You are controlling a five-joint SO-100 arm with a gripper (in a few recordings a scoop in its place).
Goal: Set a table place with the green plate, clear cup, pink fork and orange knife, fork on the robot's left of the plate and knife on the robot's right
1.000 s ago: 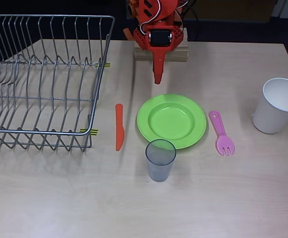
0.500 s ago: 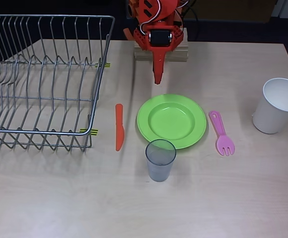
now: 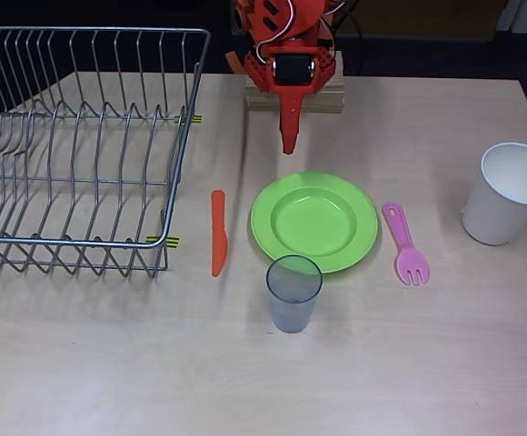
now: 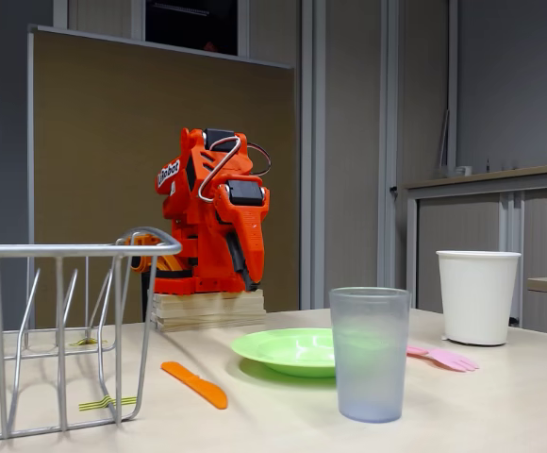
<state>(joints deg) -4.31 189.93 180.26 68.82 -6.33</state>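
Now | gripper (image 3: 288,145) closed, empty | orange knife (image 3: 218,232), pink fork (image 3: 406,245) flank green plate (image 3: 313,221)

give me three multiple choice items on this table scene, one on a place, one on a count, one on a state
1. In the overhead view, where does the orange knife lie?
A. between the wire rack and the green plate
B. on the plate
C. beside the white cup

2. How many cups stand on the table?
A. one
B. two
C. three

3. What is the state of the tool?
A. gripping the pink fork
B. gripping the clear cup
C. holding nothing, folded back near the arm's base

Answers: 1 A, the knife lies on the table between rack and plate. 2 B, one clear and one white. 3 C, its tip points down short of the plate with nothing in it.
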